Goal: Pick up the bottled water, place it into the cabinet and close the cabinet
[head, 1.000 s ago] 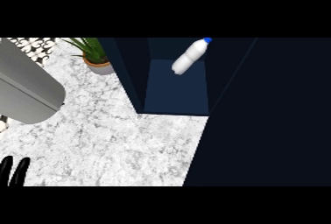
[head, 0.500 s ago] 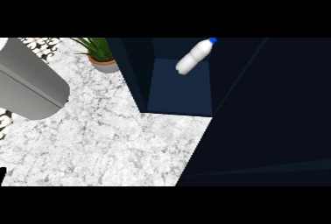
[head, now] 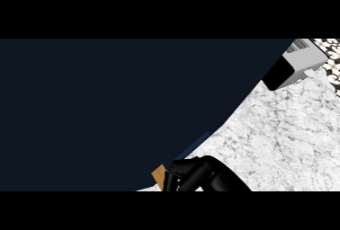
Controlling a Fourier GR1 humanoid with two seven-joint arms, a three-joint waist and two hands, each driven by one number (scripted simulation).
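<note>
The dark navy cabinet (head: 119, 112) fills the left and middle of the head view, and its face hides whatever is inside. No bottled water shows anywhere. One black hand, which I take to be my right hand (head: 199, 176), comes in from the lower edge at the centre. It rests against the cabinet's lower right edge, and its shape is too dark to read. My left hand is out of view.
White marble counter (head: 285, 139) runs down the right side. A grey appliance (head: 295, 65) stands at the top right corner. A small tan piece (head: 158, 175) shows just left of the hand, under the cabinet's edge.
The cabinet's door has swung far over: it now covers the left instead of the right. The bottle lying in the open cabinet, the plant and the left hand have gone from view, and a black hand has appeared.
</note>
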